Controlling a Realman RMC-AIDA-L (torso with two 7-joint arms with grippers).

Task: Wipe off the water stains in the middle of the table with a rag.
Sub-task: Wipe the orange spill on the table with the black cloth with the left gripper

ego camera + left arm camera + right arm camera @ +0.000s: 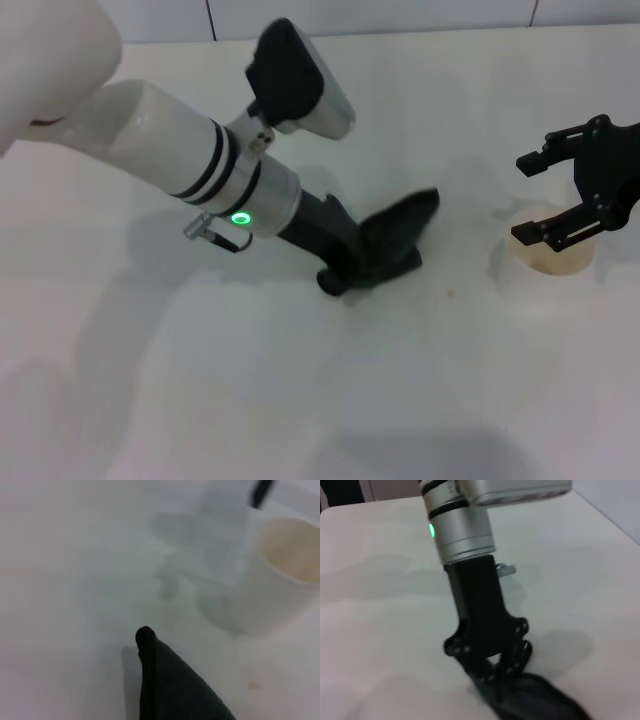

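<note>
My left gripper (352,262) is shut on the dark rag (402,232) and presses it onto the white table (300,390) near the middle. The rag also shows in the left wrist view (172,687) and the right wrist view (540,702), where the left gripper (495,667) clamps it. A tiny orange-amber speck of the water stains (449,293) lies on the table just right of the rag and also shows in the left wrist view (253,684). My right gripper (537,197) is open and empty, hovering at the right above a white paper cup (552,255).
The paper cup (277,580) stands upright to the right of the rag, with pale liquid inside. One right gripper finger (262,492) shows above it. The table's far edge meets a wall (400,15) at the back.
</note>
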